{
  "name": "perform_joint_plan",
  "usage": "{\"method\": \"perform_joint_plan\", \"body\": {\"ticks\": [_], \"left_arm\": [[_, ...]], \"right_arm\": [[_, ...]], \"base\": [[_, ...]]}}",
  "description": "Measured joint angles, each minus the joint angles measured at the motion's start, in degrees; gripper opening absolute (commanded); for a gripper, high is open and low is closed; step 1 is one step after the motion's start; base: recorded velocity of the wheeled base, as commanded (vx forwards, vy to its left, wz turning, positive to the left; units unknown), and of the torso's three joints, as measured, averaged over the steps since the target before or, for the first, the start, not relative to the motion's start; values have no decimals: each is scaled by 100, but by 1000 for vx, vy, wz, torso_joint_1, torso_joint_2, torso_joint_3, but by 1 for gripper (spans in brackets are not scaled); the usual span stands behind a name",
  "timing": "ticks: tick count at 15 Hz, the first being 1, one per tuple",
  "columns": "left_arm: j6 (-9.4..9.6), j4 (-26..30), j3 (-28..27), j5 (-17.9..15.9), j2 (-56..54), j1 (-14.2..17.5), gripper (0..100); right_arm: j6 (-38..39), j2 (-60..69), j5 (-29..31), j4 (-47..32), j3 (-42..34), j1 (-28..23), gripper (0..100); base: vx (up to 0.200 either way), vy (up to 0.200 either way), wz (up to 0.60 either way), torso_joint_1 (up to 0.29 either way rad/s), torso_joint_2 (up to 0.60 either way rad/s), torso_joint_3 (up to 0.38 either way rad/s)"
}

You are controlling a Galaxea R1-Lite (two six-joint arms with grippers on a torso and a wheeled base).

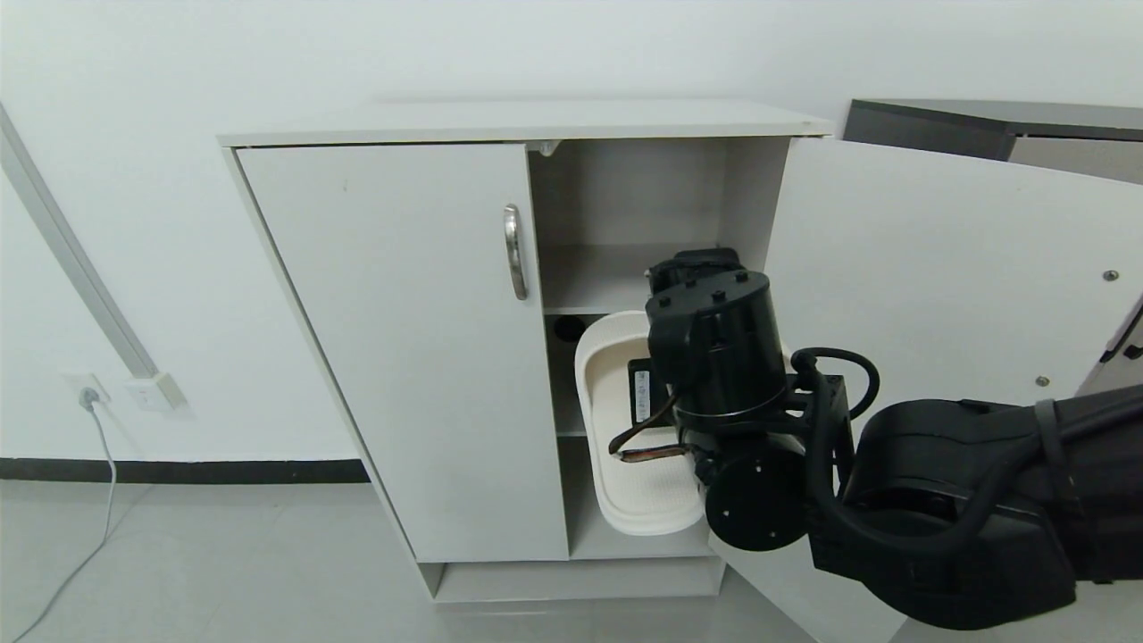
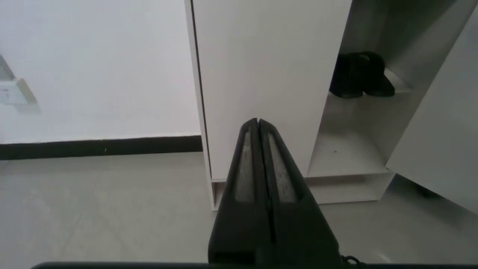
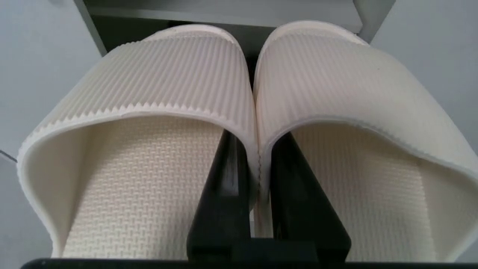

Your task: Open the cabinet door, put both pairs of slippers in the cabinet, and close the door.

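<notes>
The white cabinet [image 1: 402, 357] has its left door shut and its right door [image 1: 946, 295] swung wide open. My right gripper [image 3: 256, 187] is shut on the pair of cream slippers [image 3: 224, 97], pinching their two touching inner straps. In the head view the cream slippers [image 1: 625, 482] hang at the open right half, in front of the middle and lower shelves. A pair of black slippers [image 2: 362, 75] lies on the middle shelf inside. My left gripper [image 2: 257, 131] is shut on nothing, well above the floor in front of the cabinet.
The shut left door carries a metal handle [image 1: 513, 252] at its right edge. A wall socket with a cable [image 1: 89, 393] is at the left, and a grey cabinet [image 1: 1000, 125] stands behind the open door. Bare floor [image 2: 112, 202] lies before the cabinet.
</notes>
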State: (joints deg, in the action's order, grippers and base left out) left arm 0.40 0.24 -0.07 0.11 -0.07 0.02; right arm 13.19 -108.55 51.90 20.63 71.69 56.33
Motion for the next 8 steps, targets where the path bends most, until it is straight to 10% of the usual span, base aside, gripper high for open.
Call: {"method": "perform_joint_plan", "body": {"ticks": [8], "left_arm": [[-7, 0, 5, -4, 0, 2, 0]], "right_arm": [[16, -28, -13, 37, -17, -57, 0]], "base": [[200, 0, 0, 1, 4, 4]]}}
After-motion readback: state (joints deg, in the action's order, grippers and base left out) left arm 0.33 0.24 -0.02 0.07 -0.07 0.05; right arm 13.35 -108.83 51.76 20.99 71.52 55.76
